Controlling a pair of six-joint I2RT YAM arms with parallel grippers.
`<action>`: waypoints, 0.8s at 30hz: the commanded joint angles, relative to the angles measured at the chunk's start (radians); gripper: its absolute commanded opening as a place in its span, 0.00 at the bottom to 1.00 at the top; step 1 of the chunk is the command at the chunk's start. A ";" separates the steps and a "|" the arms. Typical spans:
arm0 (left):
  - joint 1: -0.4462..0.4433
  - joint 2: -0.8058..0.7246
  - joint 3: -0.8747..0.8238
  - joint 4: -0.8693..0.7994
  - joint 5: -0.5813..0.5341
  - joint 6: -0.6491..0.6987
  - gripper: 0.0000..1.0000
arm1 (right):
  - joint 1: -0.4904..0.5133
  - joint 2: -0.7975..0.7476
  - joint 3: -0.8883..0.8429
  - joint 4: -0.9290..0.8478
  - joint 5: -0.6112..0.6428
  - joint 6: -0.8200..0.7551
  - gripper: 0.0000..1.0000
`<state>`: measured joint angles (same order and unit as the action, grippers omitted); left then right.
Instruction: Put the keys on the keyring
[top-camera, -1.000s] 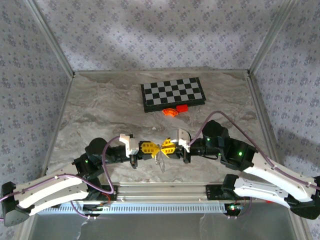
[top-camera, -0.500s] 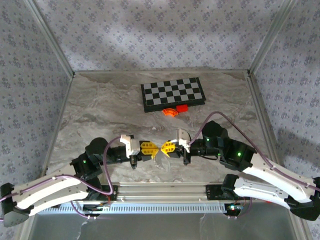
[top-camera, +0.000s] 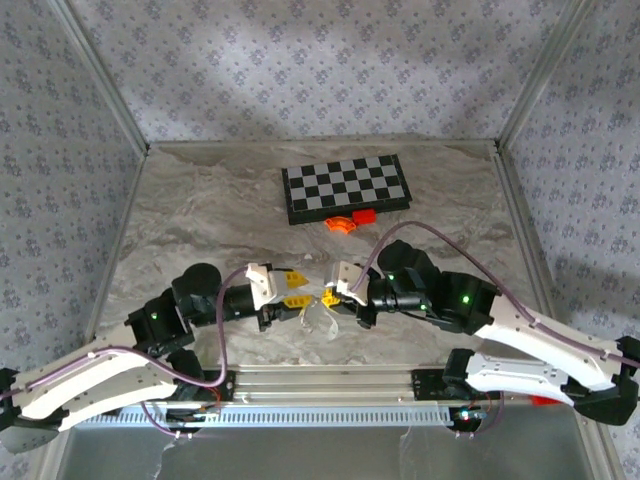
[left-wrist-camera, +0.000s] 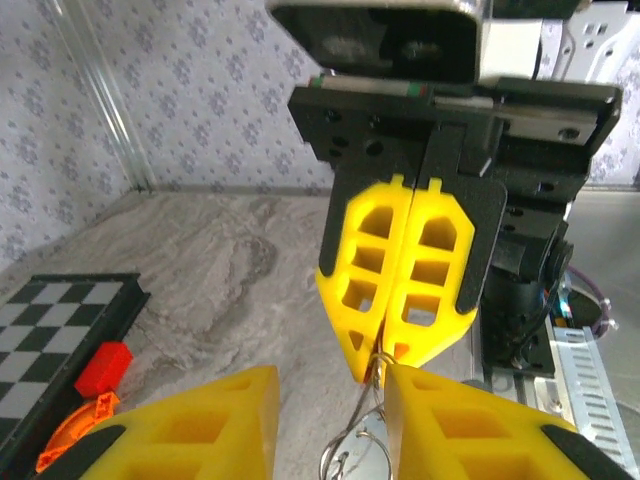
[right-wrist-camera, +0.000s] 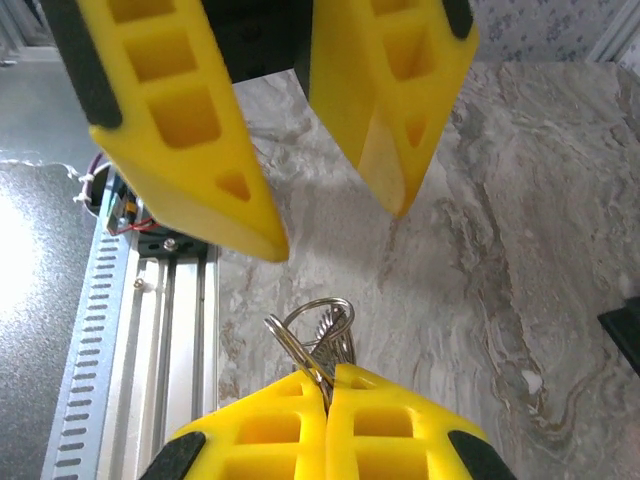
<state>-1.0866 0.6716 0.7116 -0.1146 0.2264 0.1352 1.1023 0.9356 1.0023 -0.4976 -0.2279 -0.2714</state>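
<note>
Well on the near side of the chessboard (top-camera: 346, 187), the right pincer (right-wrist-camera: 328, 375) is pressed together on the keyring (right-wrist-camera: 318, 322), whose loops jut from its tips toward the left pincer (top-camera: 296, 287) and sag toward the surface (top-camera: 200, 220). That left pincer, spread, faces it tip to tip, the ring just before its gap. Whether a key hangs among the loops we cannot tell. We judge the right arm the feeder.

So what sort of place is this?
Probably a robot test booth: a marble-look table boxed in by patterned wall panels, a left arm and right arm bolted along a metal rail, plus a chessboard.
</note>
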 joint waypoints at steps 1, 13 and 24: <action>0.001 0.008 0.015 -0.022 0.032 0.010 0.34 | 0.011 0.012 0.051 -0.032 0.057 -0.021 0.00; 0.001 0.034 -0.018 0.030 0.024 -0.028 0.35 | 0.016 0.021 0.045 -0.006 0.097 -0.009 0.00; 0.001 0.084 -0.024 0.067 0.006 -0.030 0.25 | 0.016 0.019 0.042 0.003 0.093 -0.005 0.00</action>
<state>-1.0866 0.7570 0.6945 -0.0925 0.2420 0.1055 1.1118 0.9630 1.0164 -0.5133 -0.1413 -0.2783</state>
